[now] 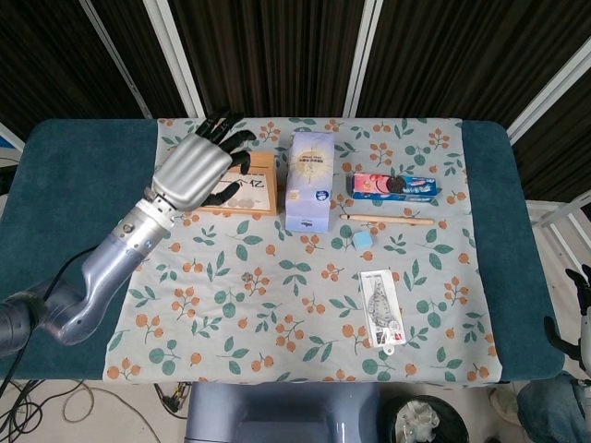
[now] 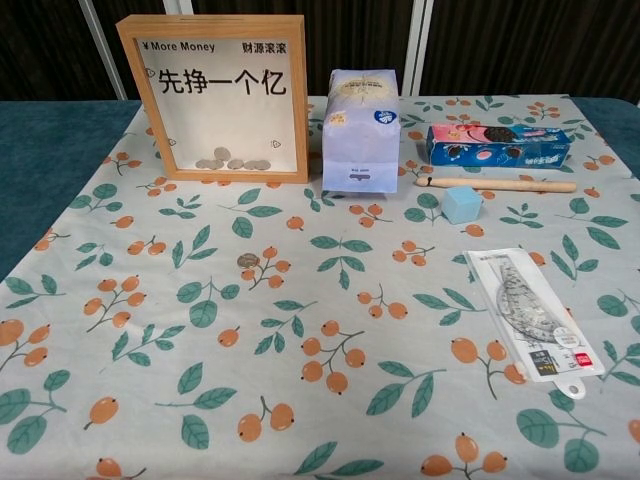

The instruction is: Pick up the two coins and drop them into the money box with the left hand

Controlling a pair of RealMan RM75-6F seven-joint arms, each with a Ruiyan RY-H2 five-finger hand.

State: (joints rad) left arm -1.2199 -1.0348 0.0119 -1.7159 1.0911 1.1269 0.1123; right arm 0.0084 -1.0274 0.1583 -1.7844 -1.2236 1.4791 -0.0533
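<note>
The left hand (image 1: 192, 171) hovered over the left part of the table (image 1: 74, 175), above the money box (image 2: 220, 95), its fingers (image 1: 222, 129) spread apart and nothing in them. The right hand (image 1: 584, 305) showed only as a sliver off the right edge of the table in the head view; whether it was spread or clenched could not be told.

One coin (image 2: 247, 260) lay flat on the flowered cloth (image 2: 320, 330), left of the table's middle and well in front of the box. A second loose coin was not to be made out in either view. Several coins (image 2: 232, 162) already lay at the bottom of the box behind its clear front, so the task looked about half done.

The coin was probably light, stiff and thin, and lying flush on cloth it would give little edge to catch. A pinch between thumb and a fingertip across its rim seemed the best hold; the soft cloth might yield a little and let a fingertip get under. It could slip or flip if squeezed off-centre.

Toward the far edge stood a pale carton (image 2: 360, 125), with a biscuit pack (image 2: 497, 145), a wooden stick (image 2: 497, 184), a blue cube (image 2: 461, 204) and a ruler pack (image 2: 530, 315) on the right side.
</note>
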